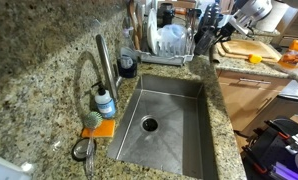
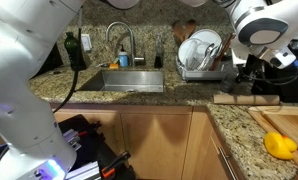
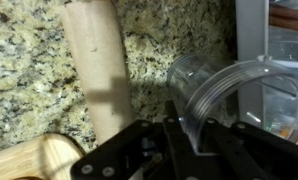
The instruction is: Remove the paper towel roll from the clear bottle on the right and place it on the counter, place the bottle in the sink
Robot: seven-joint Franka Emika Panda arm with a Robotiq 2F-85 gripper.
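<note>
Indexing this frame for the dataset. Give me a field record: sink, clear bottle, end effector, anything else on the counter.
sink: steel basin, only the drain visible inside; bottle not in it
clear bottle: open mouth towards the wrist camera, right at the end effector, above the granite
end effector: at the bottle, next to the dish rack; gripping the bottle
counter: speckled granite
dish rack: white plates, behind the sink
small blue-label bottle: upright by the faucet
paper towel roll: not made out in any view
</note>
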